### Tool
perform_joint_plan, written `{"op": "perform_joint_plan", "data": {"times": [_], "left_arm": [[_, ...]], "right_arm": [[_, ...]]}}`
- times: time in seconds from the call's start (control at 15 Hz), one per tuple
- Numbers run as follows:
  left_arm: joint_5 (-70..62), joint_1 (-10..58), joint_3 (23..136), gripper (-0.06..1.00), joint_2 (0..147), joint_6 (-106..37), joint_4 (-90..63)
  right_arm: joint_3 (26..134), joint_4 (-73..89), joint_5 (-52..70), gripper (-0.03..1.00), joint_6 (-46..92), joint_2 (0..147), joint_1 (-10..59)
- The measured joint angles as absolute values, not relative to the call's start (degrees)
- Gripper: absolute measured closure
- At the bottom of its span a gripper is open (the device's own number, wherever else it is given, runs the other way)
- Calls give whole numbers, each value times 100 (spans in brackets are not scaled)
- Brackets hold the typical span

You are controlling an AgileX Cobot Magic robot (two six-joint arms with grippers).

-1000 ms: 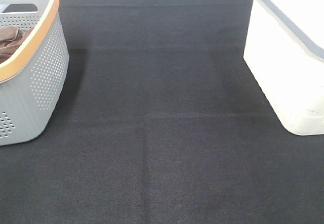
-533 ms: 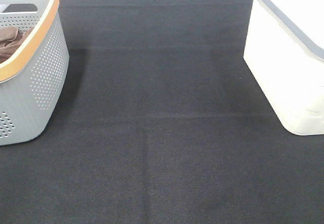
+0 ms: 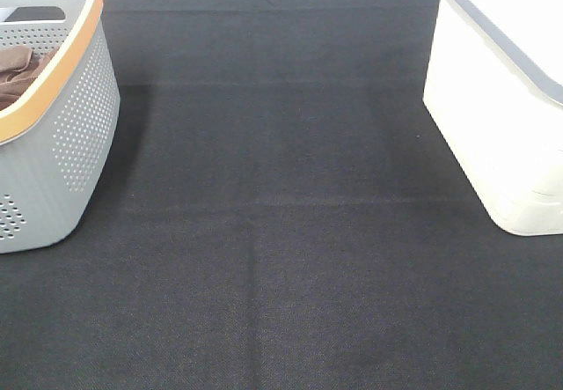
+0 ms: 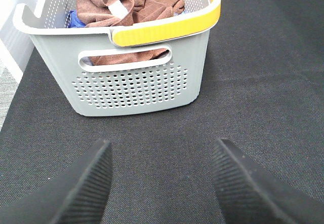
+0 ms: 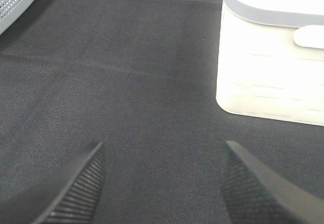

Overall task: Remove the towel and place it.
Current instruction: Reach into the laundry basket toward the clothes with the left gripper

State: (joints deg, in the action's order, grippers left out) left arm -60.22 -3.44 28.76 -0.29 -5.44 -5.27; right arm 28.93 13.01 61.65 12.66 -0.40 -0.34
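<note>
Rust-brown microfibre shows only as a fold over the rim of the grey basket (image 3: 62, 135) in the exterior high view, too little to say which cloth it is; the black desk (image 3: 281, 231) lies bare between that basket and the white bin (image 3: 501, 117), and neither pincer appears there. In the left wrist view the left pincer (image 4: 162, 183) hangs spread wide with nothing between its jaws, well above the desk, and the basket stands straight ahead of it, near but apart from the fingertips (image 4: 86, 183). The towel (image 4: 131, 11) lies crumpled inside, its small white tag (image 4: 117, 7) turned up, with a scrap of something blue (image 4: 73, 17) beside it on the side away from the orange rim grip (image 4: 167, 29). In the right wrist view the right pincer (image 5: 162, 183) is likewise wide apart and empty, the white bin ahead of it and off to one side, the basket's corner (image 5: 15, 1) far across on the other. By this look the task has hardly begun: the towel is not yet grasped, so the reach in, the lift out and the placing all remain.
</note>
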Motion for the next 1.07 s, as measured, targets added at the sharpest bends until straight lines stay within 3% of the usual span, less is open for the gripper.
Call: {"op": "perform_joint_plan", "data": {"times": [1.07], "left_arm": [[-6022,-344,2876,38,-29,-544,-527]], "right_arm": [[2893,1301,6165,35,1266,-40,-34]]}}
